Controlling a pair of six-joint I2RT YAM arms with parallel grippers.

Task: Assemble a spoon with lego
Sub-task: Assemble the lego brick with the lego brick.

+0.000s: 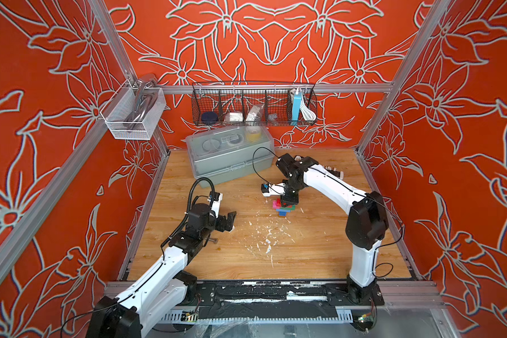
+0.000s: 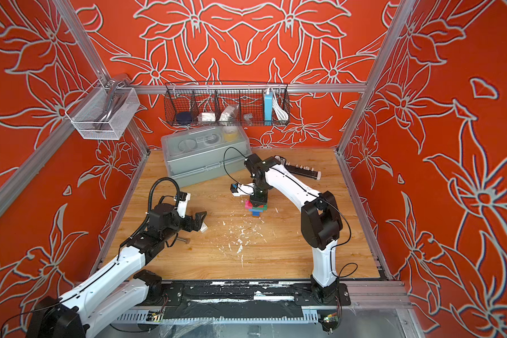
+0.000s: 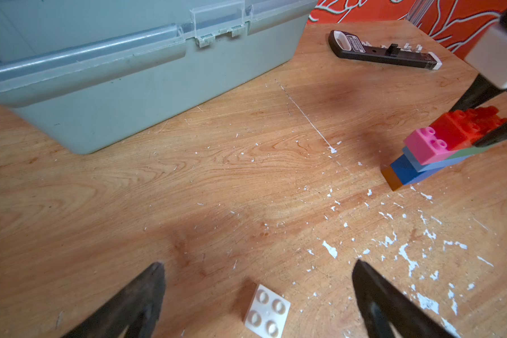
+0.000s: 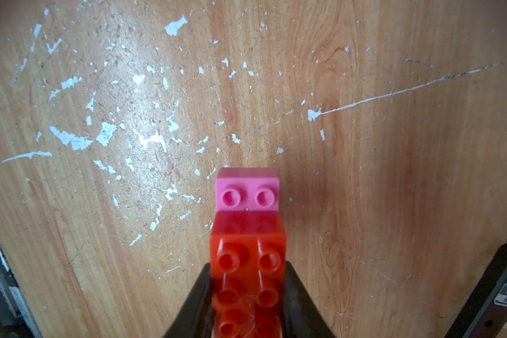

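Note:
The partly built spoon stands near the middle of the wooden table as a stepped stack of lego. In the left wrist view brown, dark blue, light blue, green and pink bricks lie under a red brick. My right gripper is shut on that red brick from above, and the pink brick shows just beyond it. My left gripper stands open low over the table. A loose white square brick lies below its fingers, untouched.
A grey-green lidded plastic box sits at the back. A black tool with a white end lies at the back right. A grey bolt rests beside the left arm. A wire basket hangs on the back rail.

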